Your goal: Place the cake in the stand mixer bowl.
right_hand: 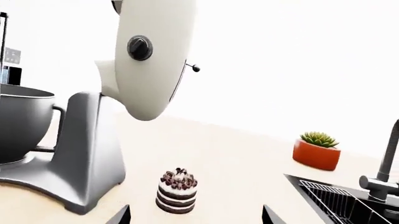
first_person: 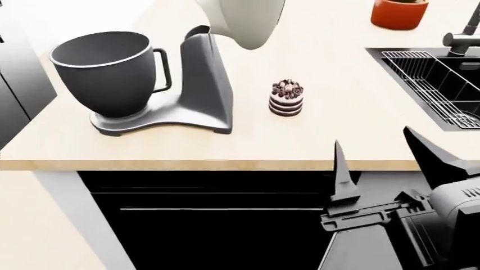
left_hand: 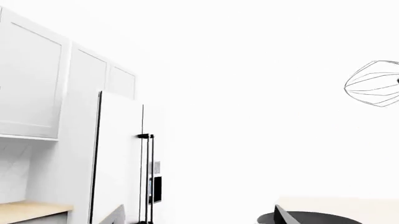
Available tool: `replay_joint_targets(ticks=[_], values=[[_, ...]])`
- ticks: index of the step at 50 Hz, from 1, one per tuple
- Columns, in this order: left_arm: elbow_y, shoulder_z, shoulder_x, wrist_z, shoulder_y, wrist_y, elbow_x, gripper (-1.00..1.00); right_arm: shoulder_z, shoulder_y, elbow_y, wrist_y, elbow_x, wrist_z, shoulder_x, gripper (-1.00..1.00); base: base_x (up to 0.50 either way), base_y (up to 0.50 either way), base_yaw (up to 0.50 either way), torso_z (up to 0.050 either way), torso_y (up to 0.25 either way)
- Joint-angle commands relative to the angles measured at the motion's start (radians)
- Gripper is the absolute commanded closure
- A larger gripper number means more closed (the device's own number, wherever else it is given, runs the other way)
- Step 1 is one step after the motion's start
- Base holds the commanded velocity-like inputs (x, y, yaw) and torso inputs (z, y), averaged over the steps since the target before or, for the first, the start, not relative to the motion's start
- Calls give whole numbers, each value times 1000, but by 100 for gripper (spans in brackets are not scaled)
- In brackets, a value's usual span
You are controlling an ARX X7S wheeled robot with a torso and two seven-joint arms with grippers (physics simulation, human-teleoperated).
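One mixer stand (first_person: 204,84) (grey) separates cake (first_person: 286,98) from bowl (first_person: 105,70).

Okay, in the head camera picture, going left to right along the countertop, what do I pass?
Stand mixer bowl → grey mixer stand → cake → orange plant pot → sink → faucet.
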Motion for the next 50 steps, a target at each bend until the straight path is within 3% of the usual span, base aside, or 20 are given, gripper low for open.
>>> replay_joint_targets(ticks=[1,7,24,33,42,50], values=[[6,-73,-89,-90,118,92,-40,-100,-60,30,1,-50,149,158,109,-100,500,148,0,0,0],[5,-69,-97,-97,125,97,-34,-100,-77,45,-4,-22,142,171,104,-100,452,249,0,0,0],[8,-95,-109,-109,180,126,-22,-100,-94,44,3,-43,126,183,112,-100,3,500,0,0,1],[5,-96,-108,-108,186,132,-19,-100,-89,-28,27,-145,81,105,134,-100,192,-20,0,0,0],[-11,-59,-110,-108,162,132,-12,-100,-115,14,316,-185,116,-61,-18,-100,222,-18,0,0,0],[-12,-39,-108,-106,145,125,-5,-100,-125,10,471,-227,123,-167,-81,-100,0,0,0,0,0]])
